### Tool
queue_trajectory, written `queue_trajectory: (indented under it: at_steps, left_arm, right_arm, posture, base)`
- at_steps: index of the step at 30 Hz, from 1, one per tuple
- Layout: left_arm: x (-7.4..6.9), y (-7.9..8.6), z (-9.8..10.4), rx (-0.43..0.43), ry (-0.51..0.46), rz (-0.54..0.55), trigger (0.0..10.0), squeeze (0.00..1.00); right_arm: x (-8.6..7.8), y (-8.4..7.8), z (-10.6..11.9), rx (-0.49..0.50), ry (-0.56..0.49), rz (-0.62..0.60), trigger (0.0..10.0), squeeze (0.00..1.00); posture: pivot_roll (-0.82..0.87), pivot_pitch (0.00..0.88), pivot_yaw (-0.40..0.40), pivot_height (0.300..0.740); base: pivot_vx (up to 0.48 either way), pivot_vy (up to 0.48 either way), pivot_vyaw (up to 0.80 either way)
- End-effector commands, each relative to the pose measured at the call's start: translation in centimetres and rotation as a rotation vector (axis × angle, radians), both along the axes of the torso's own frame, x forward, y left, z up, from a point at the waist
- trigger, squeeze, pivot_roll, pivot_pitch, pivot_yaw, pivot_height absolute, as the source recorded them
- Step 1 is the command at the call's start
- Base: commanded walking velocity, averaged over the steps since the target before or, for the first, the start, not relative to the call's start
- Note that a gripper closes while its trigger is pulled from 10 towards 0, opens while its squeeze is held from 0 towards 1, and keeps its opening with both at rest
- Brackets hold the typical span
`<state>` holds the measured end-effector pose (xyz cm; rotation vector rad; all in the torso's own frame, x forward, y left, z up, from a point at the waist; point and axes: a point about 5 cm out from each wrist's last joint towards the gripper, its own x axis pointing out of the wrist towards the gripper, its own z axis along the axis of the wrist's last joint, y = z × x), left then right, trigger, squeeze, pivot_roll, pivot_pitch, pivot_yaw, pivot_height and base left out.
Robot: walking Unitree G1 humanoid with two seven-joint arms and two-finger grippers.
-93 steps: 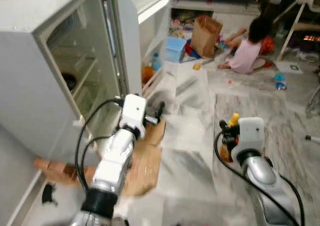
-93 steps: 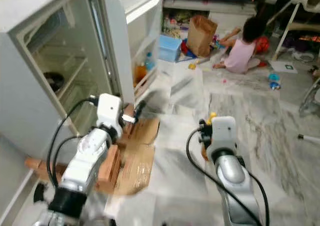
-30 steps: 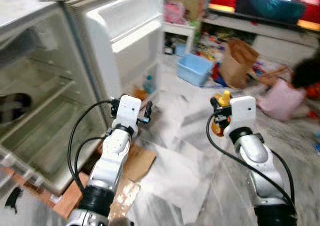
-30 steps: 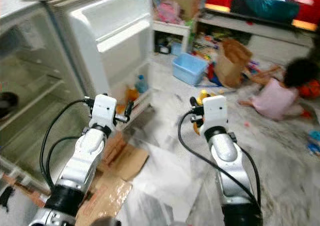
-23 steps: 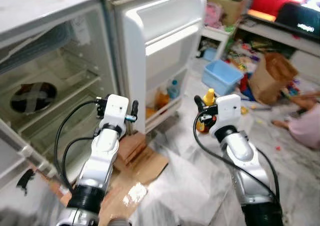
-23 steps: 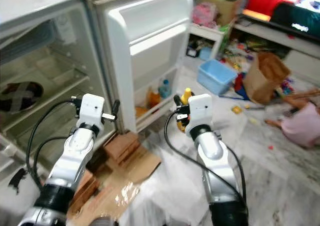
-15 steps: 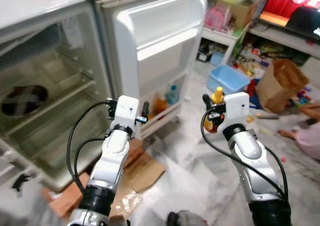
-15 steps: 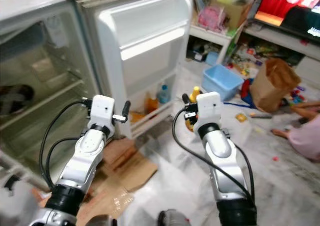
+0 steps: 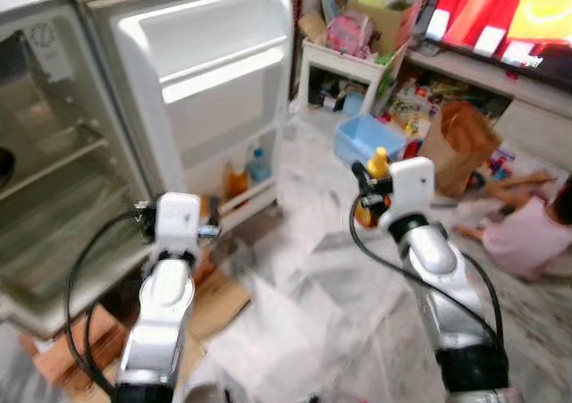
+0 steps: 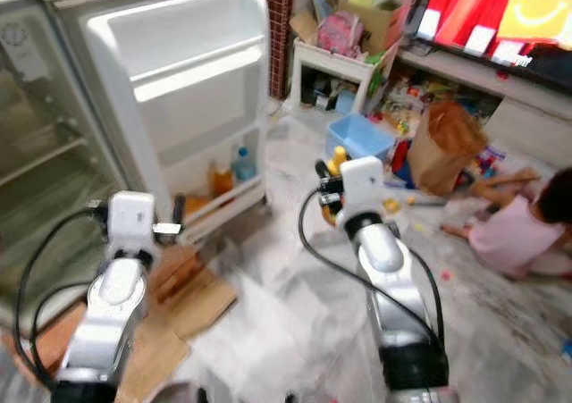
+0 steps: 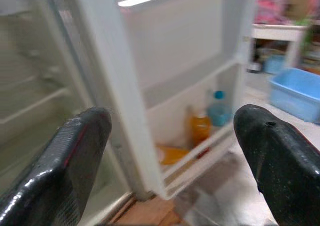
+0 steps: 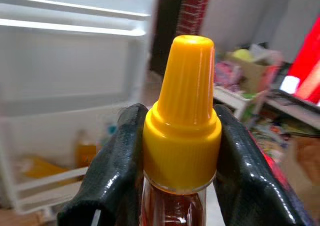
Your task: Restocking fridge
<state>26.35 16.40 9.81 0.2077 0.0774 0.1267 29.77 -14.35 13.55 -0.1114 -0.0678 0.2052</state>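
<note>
We're mid-carry: the right gripper [image 12: 172, 186] pinches a squeeze bottle [image 9: 371, 197] by the neck, just under its yellow ribbed cone cap [image 12: 182, 113], amber liquid below. The bottle is held up in the air before the open fridge [image 9: 54, 153], well apart from the door. Left gripper [image 11: 170, 151] is spread wide and holding nothing, aimed at the fridge door [image 9: 214, 90].

Our read: approach step, bottle not yet stocked. Next move needs us closer, then the bottle kept upright and lowered into the lower door shelf [image 10: 219, 211], or onto an inner shelf [image 9: 54, 166].

Door liner is smooth white moulded plastic. Its lower shelf already has a clear bottle with a blue cap [image 11: 218, 108] and an orange-filled bottle [image 11: 200, 128], so the free slot looks narrow. Inner shelves look pale, details blurred. Floor [image 9: 304, 305] is glossy veined marble, with flattened brown cardboard [image 9: 210, 305] at the fridge foot. A person [image 9: 527, 229] sits on the floor beyond, among a blue tub [image 9: 366, 139] and a brown paper bag [image 9: 456, 148].
</note>
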Motion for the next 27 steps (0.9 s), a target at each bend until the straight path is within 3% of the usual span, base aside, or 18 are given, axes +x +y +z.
queue_trajectory:
  at_steps: [1,5,10,12,21,27]
  left_arm:
    - [-0.8,2.0,0.2,0.027,0.002,0.105,10.0,0.00]
    - [-1.8,3.2,0.4,0.046,-0.001,0.155,10.0,0.00]
    - [-2.0,4.0,0.2,0.071,0.008,0.204,10.0,0.00]
    - [-1.8,3.8,0.7,0.033,-0.040,0.200,10.0,0.00]
    - [-2.2,3.8,0.9,0.019,-0.028,0.186,10.0,0.00]
    - [-2.0,3.6,0.7,-0.015,-0.019,0.184,10.0,0.00]
  right_arm:
    - [0.2,0.8,0.7,0.022,-0.039,0.023,10.0,0.00]
    - [0.2,0.5,0.4,0.038,-0.036,0.006,10.0,0.00]
    - [0.3,0.8,0.3,0.038,-0.045,0.006,10.0,0.00]
    - [0.4,1.3,0.6,0.004,-0.065,0.034,10.0,0.00]
    - [0.7,1.4,1.2,0.004,-0.092,0.046,10.0,0.00]
    - [1.0,1.8,1.9,-0.001,-0.127,0.082,10.0,0.00]
  posture:
    - [0.04,0.000,-0.036,0.740]
    - [0.05,0.000,-0.037,0.740]
    - [0.07,0.000,-0.043,0.740]
    - [0.07,0.000,-0.048,0.740]
    - [0.06,0.000,-0.042,0.740]
    - [0.05,0.000,-0.037,0.740]
  base:
    - [0.000,-0.458,0.00]
    - [0.000,-0.456,0.00]
    - [0.000,-0.453,0.00]
    - [0.000,0.000,0.79]
    - [0.000,0.000,0.79]
    - [0.399,0.000,0.49]
